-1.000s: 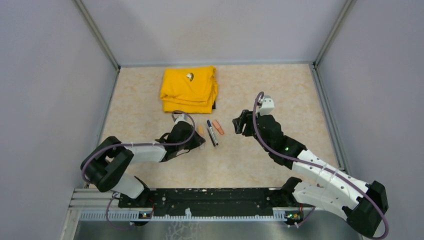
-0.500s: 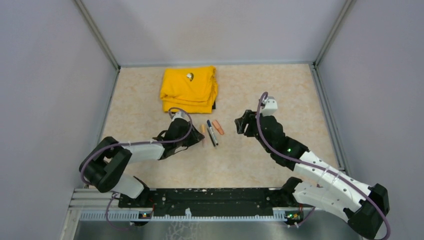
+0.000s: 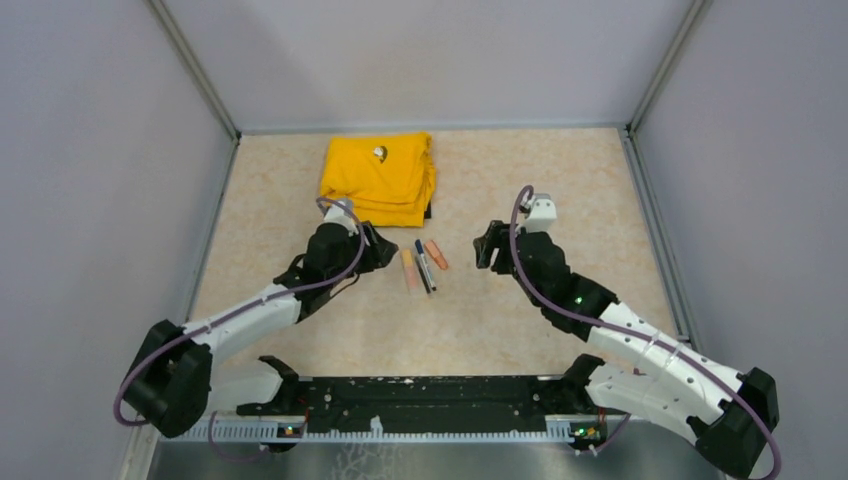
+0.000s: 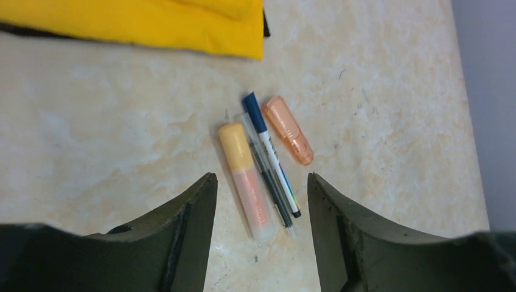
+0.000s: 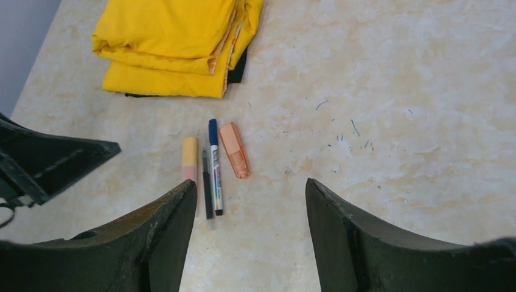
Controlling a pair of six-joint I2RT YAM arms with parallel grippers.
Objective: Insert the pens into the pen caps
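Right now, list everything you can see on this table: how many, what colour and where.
folded cloth: one, yellow, far middle of the table
small object: one, shiny, on top of the cloth; too small to identify
pale marker: one, pale orange with a yellow cap, left end of the row in front of the cloth
thin pen: one, dark, right beside the pale marker
capped pen: one, white with a dark blue cap, next in the row
short marker: one, translucent orange, right end of the row
table: one, beige marbled
left pincer: one, dark, open and empty, left of the row
right pincer: one, dark, open and empty, right of the row
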